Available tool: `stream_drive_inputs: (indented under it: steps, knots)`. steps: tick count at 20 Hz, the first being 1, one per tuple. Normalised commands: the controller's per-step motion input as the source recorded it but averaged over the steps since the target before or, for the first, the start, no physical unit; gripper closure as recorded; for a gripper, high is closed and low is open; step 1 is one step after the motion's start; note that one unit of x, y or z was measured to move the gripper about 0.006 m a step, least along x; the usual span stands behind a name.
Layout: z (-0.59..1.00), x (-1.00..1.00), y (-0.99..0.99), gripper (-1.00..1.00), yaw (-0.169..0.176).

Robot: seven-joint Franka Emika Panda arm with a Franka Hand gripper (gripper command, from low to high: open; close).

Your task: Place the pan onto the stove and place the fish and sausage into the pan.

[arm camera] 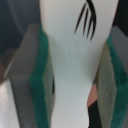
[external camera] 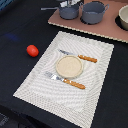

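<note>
Between the green-padded jaws, clamped on both sides, the white fish (arm camera: pixel 75 70); pan (external camera: pixel 69 10) on stove (external camera: pixel 107 31).

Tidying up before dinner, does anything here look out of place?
The sausage lies alone on the dark table, off the placemat toward the exterior view's left. The place setting looks orderly.
</note>
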Motion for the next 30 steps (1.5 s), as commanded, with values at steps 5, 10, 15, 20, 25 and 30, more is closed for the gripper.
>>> stream_drive_inputs:
  steps: [5, 10, 15, 20, 25, 30]
  knots:
    - [-0.02, 0.07, 0.33, -1.0, 0.0]
    - [0.6, 0.08, 0.23, -1.0, 0.0]
    - [0.71, -0.05, -0.18, -1.0, -0.049]
    - [0.53, -0.03, -0.74, -1.0, -0.098]
    - [0.18, -0.02, -0.78, -1.0, -0.096]
    - [0.0, -0.05, -0.78, -1.0, -0.095]
